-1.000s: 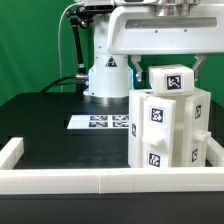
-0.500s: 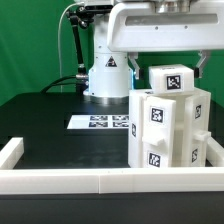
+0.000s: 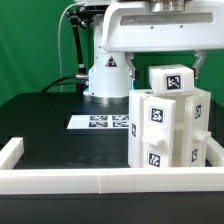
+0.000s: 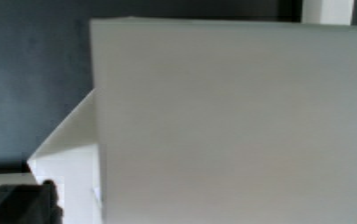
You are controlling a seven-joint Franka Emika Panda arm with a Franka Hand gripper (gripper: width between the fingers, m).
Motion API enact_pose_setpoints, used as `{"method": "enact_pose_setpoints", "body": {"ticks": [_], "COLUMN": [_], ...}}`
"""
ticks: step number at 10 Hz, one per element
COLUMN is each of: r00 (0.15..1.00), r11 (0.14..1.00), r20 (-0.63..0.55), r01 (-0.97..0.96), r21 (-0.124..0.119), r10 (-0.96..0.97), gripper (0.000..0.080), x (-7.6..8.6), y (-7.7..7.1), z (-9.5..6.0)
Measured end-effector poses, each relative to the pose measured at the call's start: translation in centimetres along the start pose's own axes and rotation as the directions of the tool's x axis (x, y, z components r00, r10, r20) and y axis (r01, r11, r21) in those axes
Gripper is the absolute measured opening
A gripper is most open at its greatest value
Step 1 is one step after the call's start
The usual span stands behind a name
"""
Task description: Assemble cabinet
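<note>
Exterior view puts the cabinet (image 3: 168, 125) at that view's right, standing upright on the table (image 3: 40, 125) just behind the low border wall (image 3: 60, 180), with a small block (image 3: 172, 80) sitting on its top. The claw (image 3: 166, 60) hangs directly over that block, very close to it. Whether it touches the block cannot be told.

In the wrist view a broad white face of the block fills most of the picture. Only one dark finger (image 4: 24, 205) shows at a corner, but the claw is spread wide and has hold of nothing.

The step in hand looks like work on the block at the top, either seating it or taking a grip on it. To do it well the arm should come straight down, keep the fingers square to the block's sides, and press gently, since a sideways push could tilt the block or shift the whole body.

Open room lies toward the exterior view's left, where the table is bare apart from the marker board (image 3: 100, 122) near the robot base (image 3: 108, 75). The border wall in front and the cabinet's tall sides leave little room close by, so any retreat is safest upward first.
</note>
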State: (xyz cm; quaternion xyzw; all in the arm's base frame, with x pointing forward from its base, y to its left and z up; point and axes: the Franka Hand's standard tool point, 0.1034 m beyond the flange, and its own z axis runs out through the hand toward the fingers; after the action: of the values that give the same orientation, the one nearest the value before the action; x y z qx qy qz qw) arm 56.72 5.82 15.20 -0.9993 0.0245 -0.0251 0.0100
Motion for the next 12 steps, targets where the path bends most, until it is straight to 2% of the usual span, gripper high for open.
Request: {"method": "enact_pose_setpoints", "body": {"ticks": [1, 2, 7, 10, 11, 12], "r00": [1.000, 1.000, 0.999, 0.966, 0.913, 0.886], "r11": [1.000, 1.000, 0.999, 0.966, 0.913, 0.886], "r20": [0.000, 0.000, -0.002, -0.003, 0.000, 0.004], "r01": [0.000, 0.000, -0.039, -0.260, -0.407, -0.464], "r21": [0.000, 0.000, 0.001, 0.004, 0.004, 0.009], "r10": [0.000, 0.000, 0.039, 0.260, 0.407, 0.464], "gripper": [0.0750, 0.0565, 0.0567, 0.0567, 0.0567, 0.0567], "x": [0.11, 0.14, 0.17, 0.09, -0.30, -0.32], "y": [-0.02, -0.02, -0.08, -0.35, -0.80, -0.89], "z": [-0.13, -0.15, -0.16, -0.13, -0.01, -0.01]}}
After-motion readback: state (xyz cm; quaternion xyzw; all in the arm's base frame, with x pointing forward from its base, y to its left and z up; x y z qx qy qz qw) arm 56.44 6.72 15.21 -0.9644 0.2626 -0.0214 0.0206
